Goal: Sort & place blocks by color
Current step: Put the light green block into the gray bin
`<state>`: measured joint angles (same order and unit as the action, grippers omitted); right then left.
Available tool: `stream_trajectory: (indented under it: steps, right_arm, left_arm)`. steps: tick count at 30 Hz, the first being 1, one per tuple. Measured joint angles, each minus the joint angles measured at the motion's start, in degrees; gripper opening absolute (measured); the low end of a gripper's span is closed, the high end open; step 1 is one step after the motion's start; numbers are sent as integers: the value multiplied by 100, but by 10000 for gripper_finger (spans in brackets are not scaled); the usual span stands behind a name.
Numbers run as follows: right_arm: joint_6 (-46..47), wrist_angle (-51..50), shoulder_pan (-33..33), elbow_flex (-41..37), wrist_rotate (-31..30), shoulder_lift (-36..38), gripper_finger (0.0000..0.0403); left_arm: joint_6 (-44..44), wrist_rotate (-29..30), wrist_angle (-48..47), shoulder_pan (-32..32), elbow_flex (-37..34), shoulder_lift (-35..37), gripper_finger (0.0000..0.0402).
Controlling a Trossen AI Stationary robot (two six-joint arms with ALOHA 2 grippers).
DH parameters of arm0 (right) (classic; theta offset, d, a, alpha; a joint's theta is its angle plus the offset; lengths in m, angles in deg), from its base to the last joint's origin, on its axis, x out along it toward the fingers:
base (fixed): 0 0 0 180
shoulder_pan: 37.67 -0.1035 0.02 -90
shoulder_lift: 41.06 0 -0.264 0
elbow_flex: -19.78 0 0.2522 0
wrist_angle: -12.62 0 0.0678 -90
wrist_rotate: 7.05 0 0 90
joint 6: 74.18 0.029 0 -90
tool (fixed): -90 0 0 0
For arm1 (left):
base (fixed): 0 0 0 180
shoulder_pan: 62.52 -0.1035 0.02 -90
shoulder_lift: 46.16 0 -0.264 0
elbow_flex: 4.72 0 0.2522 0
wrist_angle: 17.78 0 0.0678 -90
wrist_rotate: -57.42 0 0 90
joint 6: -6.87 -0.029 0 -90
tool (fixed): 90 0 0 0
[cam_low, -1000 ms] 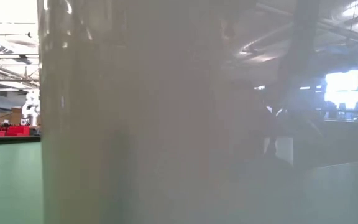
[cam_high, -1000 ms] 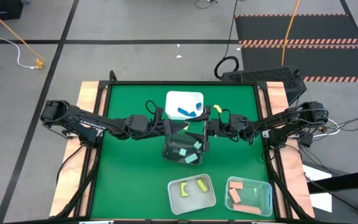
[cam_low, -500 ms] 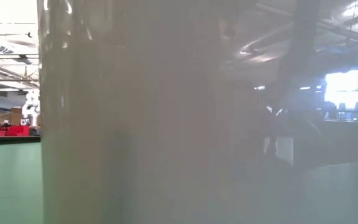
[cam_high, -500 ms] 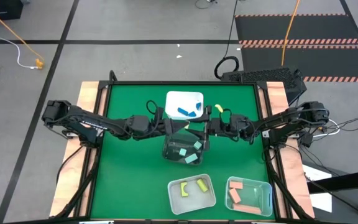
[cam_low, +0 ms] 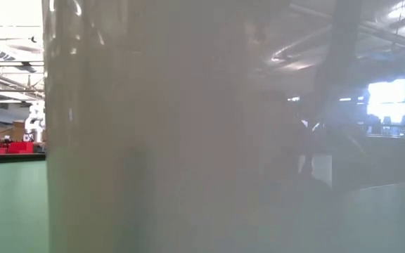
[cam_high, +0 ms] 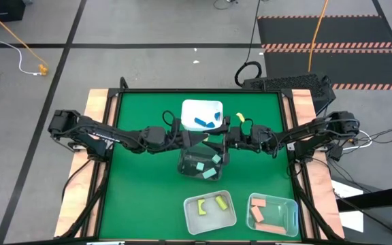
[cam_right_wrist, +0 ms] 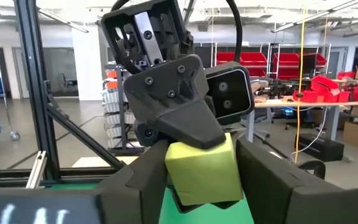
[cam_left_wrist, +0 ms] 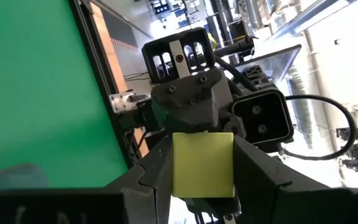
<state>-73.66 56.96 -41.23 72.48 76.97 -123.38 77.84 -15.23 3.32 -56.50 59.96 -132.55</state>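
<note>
Contact on one yellow block [cam_left_wrist: 202, 164] is made from both sides — the left gripper [cam_left_wrist: 201, 186] and right gripper [cam_right_wrist: 199, 180] are each closed on it, above the dark tub [cam_high: 201, 163]. Both arms are stretched level over the bench [cam_high: 135, 184], meeting just beside the white tub [cam_high: 201, 113].

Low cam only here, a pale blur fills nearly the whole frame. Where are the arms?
Observer: Both meet mid-table above a dark tub that holds mint green blocks.
Operator: Holding anything?
Observer: One yellow cube-shaped block sits between the left gripper and the right gripper. Both pairs of fingers look closed on it, like a handover.
Operator: Where do yellows go?
Observer: Two yellow blocks already lie in a clear tub at the near edge, left of the clear tub with salmon pink blocks.
</note>
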Motion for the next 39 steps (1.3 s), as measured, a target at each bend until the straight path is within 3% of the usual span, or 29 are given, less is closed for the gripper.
stream_trajectory:
  steps: [5, 12, 17, 24, 29, 31, 36, 39]
  right_arm:
    - [69, -17, 16, 0, -31, 0, 137]
    - [693, -97, 8, 0, 24, 1, 119]
    - [1181, -771, 5, 0, 339, 229, 119]
    - [1352, -2305, -246, 0, 501, 954, 119]
    - [1373, -2624, -581, 0, 733, 1222, 119]
    - [1556, -2612, -772, 0, 466, 1224, 119]
    - [2125, -2470, -1397, 0, -1043, 1109, 119]
    - [2224, -1939, -1788, 0, -1654, 910, 119]
  left_arm:
    - [129, 13, -25, 0, 0, 7, 136]
    - [72, 10, -45, 0, 0, 7, 259]
    - [-150, 8, -40, 0, 0, 7, 313]
    - [-719, -689, -42, -50, 0, 10, 340]
    - [-961, -1329, -42, -156, 0, 11, 337]
    - [-1173, -1650, -45, -227, 0, 11, 333]
    - [-2056, -2427, -112, -483, 0, 15, 320]
    - [-2373, -2792, -219, -639, 2, 16, 312]
